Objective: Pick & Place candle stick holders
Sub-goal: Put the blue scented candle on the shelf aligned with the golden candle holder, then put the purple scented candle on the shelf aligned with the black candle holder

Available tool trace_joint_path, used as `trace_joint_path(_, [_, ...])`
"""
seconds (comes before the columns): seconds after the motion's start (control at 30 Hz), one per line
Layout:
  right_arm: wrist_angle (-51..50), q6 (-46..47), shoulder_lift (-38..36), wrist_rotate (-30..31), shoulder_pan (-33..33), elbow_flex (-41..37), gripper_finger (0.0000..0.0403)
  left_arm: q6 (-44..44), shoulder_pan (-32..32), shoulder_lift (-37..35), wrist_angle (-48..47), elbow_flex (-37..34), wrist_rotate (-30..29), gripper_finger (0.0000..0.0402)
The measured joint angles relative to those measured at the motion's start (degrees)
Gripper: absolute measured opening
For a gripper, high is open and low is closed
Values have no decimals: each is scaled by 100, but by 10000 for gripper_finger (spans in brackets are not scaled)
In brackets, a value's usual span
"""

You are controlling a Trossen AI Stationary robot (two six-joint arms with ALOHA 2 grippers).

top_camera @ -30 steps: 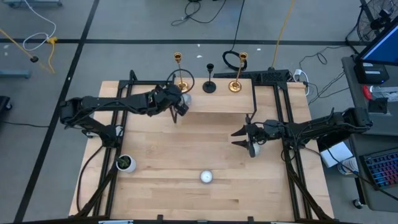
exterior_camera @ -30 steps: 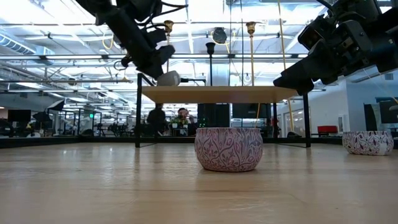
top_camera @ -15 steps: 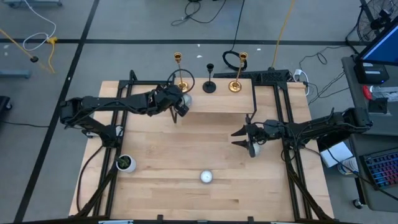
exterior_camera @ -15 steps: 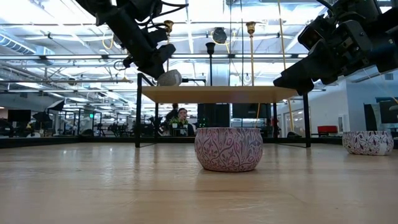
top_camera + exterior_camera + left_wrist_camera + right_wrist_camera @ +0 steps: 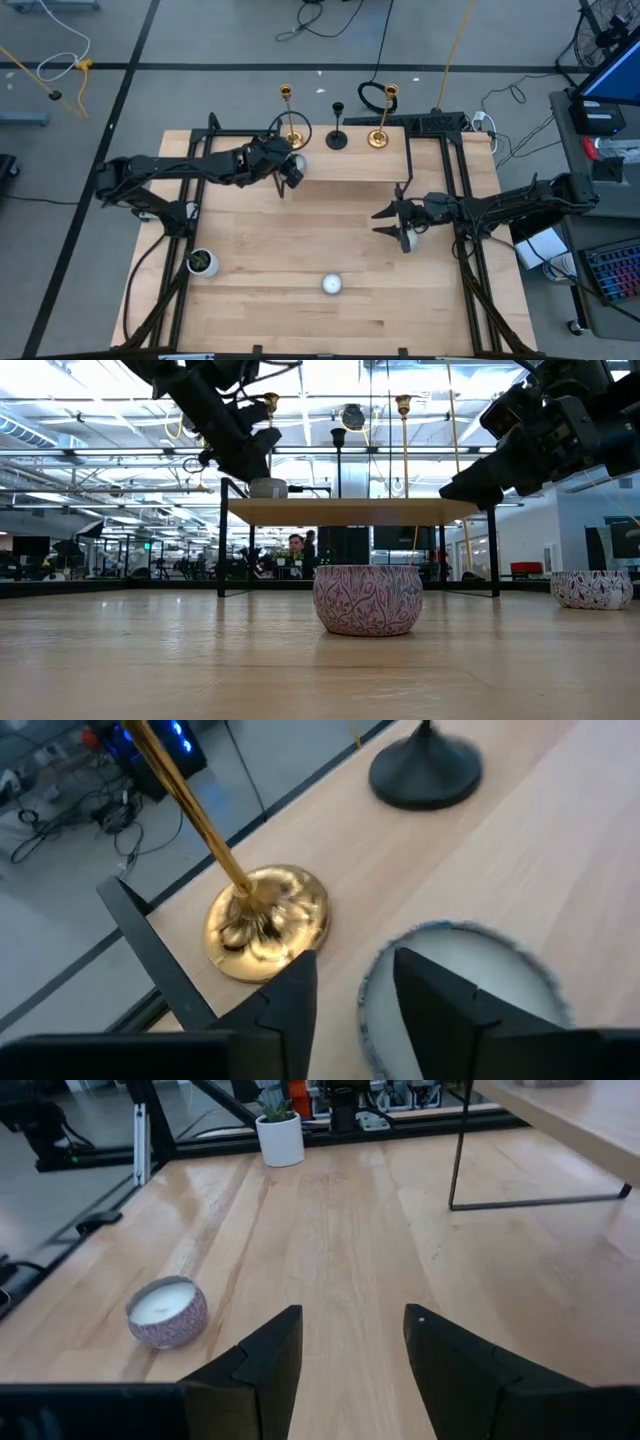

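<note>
Over the shelf's left end: my left gripper hangs just above the raised light-wood shelf, close to the nearest gold base.
Left fingers: spread apart, pinching nothing.
Just changed: a moment ago these fingers were closed on a small round white candle in a patterned pot, which hung tilted. Now they have let go, and the candle sits flat on the shelf's surface, partly behind one of my fingers in the wrist view.
Meaning for the task: I judge the candle is out of the way and my left gripper is free for a candlestick. None of the three has been picked up yet.
Nearest holder: a shiny gold candlestick with a domed round base and a thin stem, upright, just beside my fingertips but not touched.
Middle holder: a shorter matte black candlestick with a flat round base, upright, farther along the shelf.
Far holder: a second shiny gold candlestick, upright near the shelf's right end, well apart from me.
Right gripper: waits over the table's right side, fingers apart and empty.
Risk: the slim stems look top-heavy, so a sideways nudge could tip one.
</note>
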Motion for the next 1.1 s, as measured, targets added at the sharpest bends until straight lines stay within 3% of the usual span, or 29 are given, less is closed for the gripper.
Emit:
trace_joint_path(0.37, [113,-125,-2,-22,11,0,171,241,-290,-438,246,4,19,150])
trace_joint_path(0.53, [241,-96,0,-34,145,0,171,539,-707,-920,243,2,439,150])
trace_joint_path(0.67, [941,-34,145,-42,364,0,171,583,-1148,-1369,85,2,723,150])
trace_joint_path(0.9, [1748,491,1166,-2,736,471,171,325,-1876,-2200,-556,4,736,150])
trace_joint_path(1.1, [929,489,2295,-42,1013,1428,171,-199,-2448,-2647,-1567,7,737,149])
